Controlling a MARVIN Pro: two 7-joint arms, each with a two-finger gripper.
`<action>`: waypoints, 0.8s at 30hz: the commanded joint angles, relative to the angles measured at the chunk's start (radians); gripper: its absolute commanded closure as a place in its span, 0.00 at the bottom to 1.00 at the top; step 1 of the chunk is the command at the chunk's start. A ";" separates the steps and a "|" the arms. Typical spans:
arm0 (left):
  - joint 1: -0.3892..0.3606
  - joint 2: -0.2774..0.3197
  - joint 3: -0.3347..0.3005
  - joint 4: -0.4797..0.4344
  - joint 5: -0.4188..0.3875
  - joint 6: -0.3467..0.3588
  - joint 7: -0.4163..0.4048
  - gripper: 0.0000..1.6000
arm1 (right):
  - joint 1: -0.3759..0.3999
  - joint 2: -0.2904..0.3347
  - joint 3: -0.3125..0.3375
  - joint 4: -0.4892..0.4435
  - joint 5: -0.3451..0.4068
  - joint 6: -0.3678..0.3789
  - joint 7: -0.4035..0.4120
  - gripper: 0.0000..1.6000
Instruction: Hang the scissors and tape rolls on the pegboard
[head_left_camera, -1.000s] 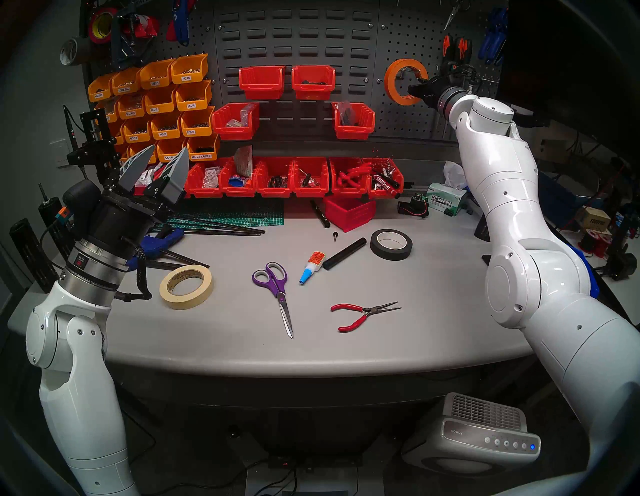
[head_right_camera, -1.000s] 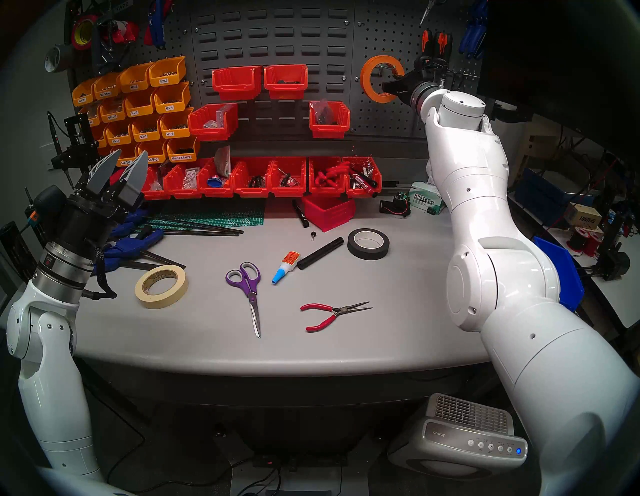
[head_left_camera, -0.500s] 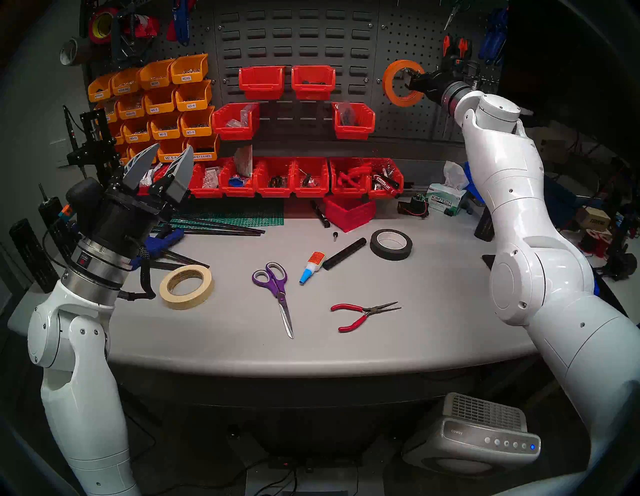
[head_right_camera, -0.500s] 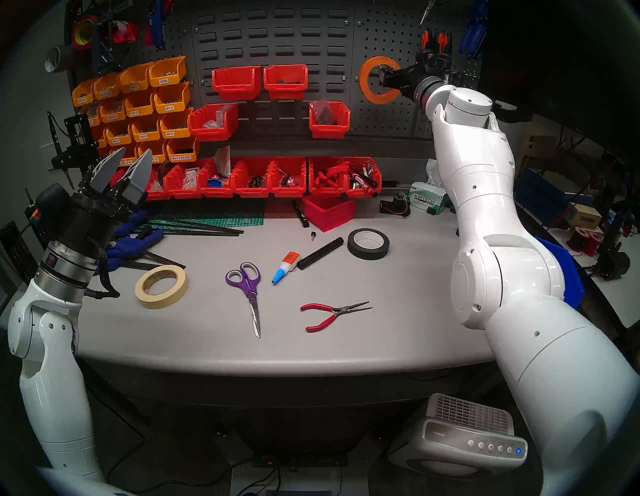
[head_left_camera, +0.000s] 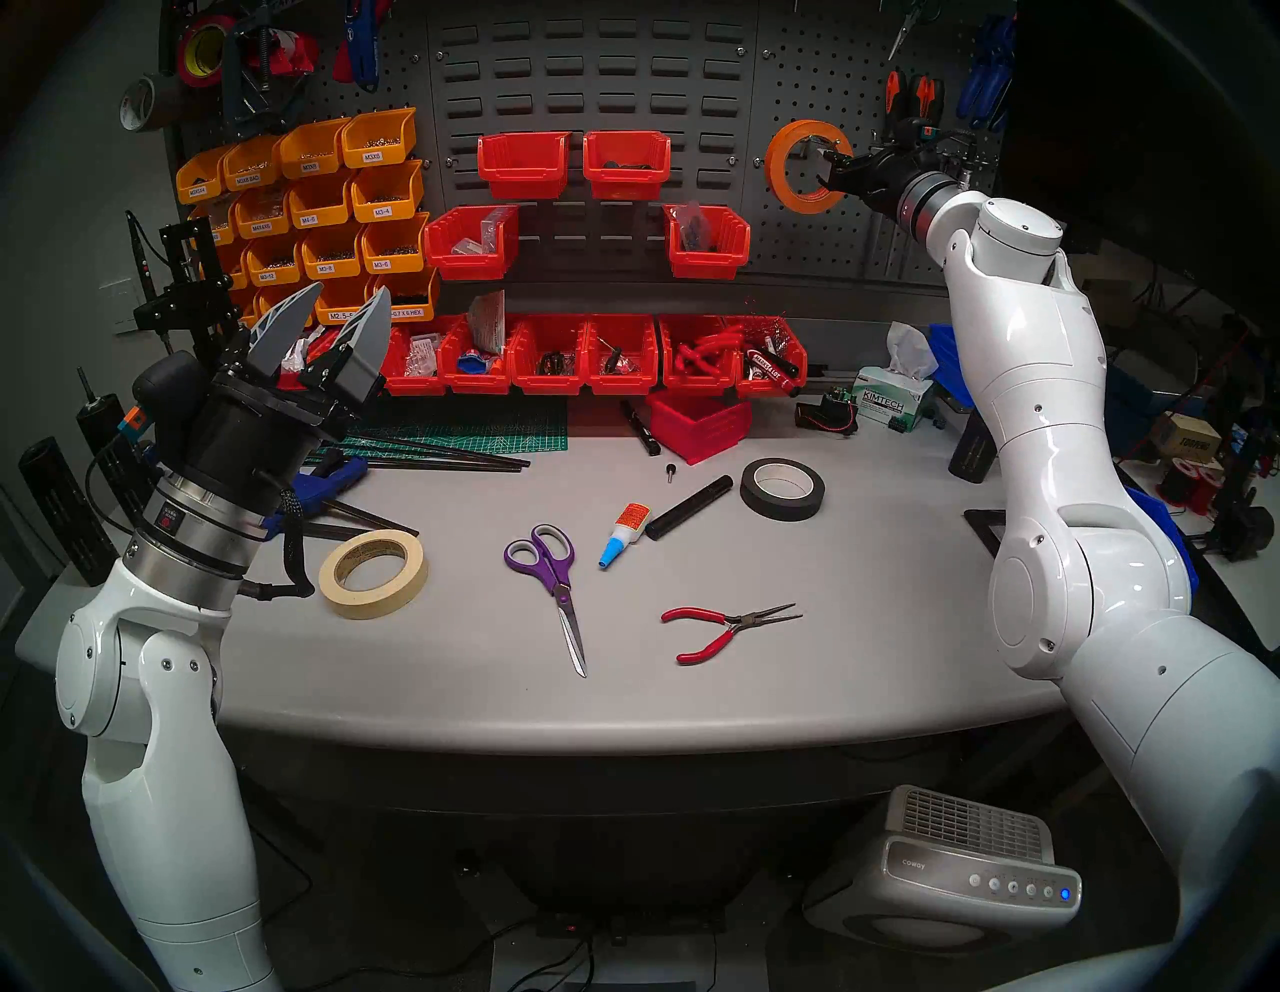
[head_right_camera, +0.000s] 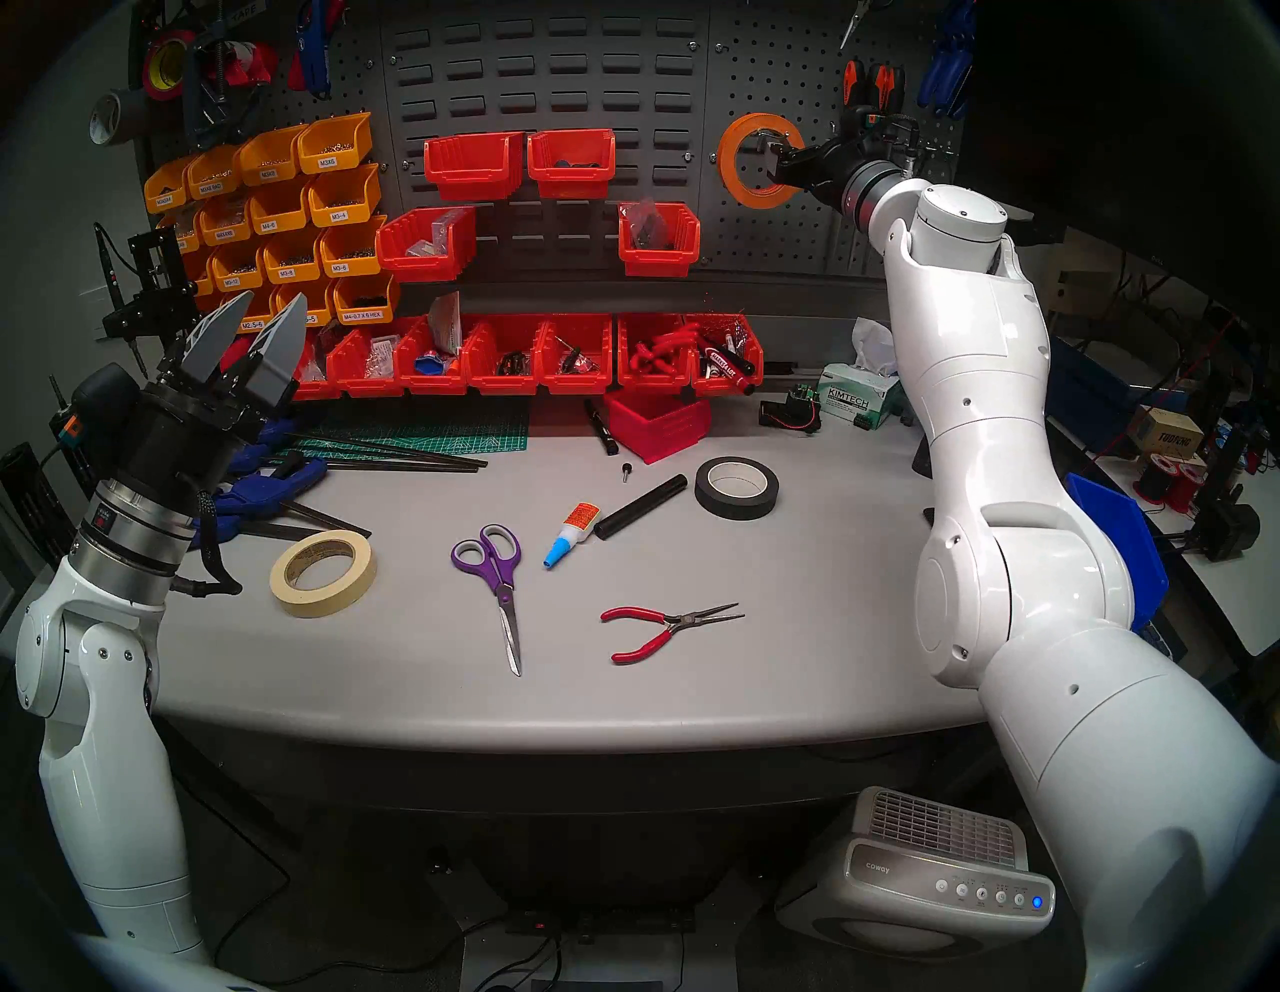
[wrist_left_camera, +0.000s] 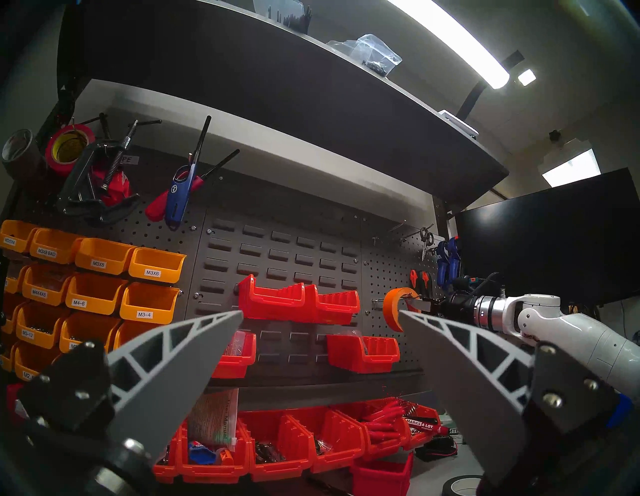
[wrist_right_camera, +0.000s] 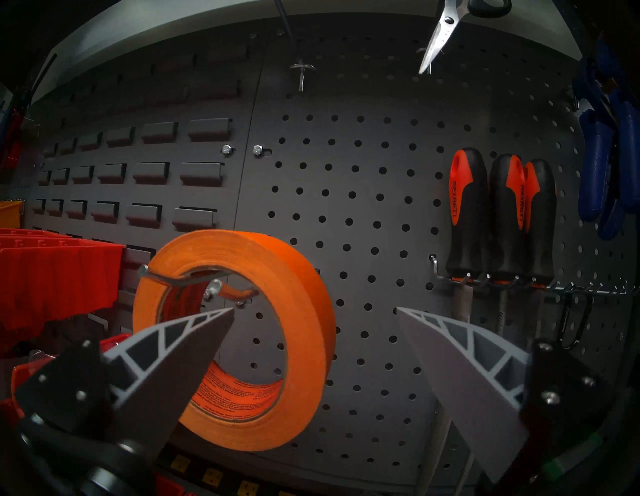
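Two claws stood apart, right claw off the hung orange roll; the light cream roll looked easiest grabbed across its rim.

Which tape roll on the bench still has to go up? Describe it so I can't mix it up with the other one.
Start at the grey worktable and look to its left side, just left of the purple-handled scissors. The cream masking tape roll lies flat there. The black tape roll farther right and back has a white core; the cream one is pale all over.

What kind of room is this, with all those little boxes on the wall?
Probably a workshop: a pegboard hung with tools, orange and red parts bins, and a workbench with scissors and pliers.
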 joint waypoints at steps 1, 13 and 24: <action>-0.008 -0.002 0.001 -0.032 -0.005 -0.007 -0.001 0.00 | -0.042 0.025 0.023 -0.110 0.007 0.021 -0.001 0.00; -0.003 0.019 0.004 -0.035 -0.005 0.002 -0.016 0.00 | -0.128 0.052 0.047 -0.224 0.041 0.026 0.085 0.00; 0.017 0.061 -0.028 -0.011 0.010 0.012 -0.057 0.00 | -0.251 0.077 0.069 -0.351 0.085 0.021 0.195 0.00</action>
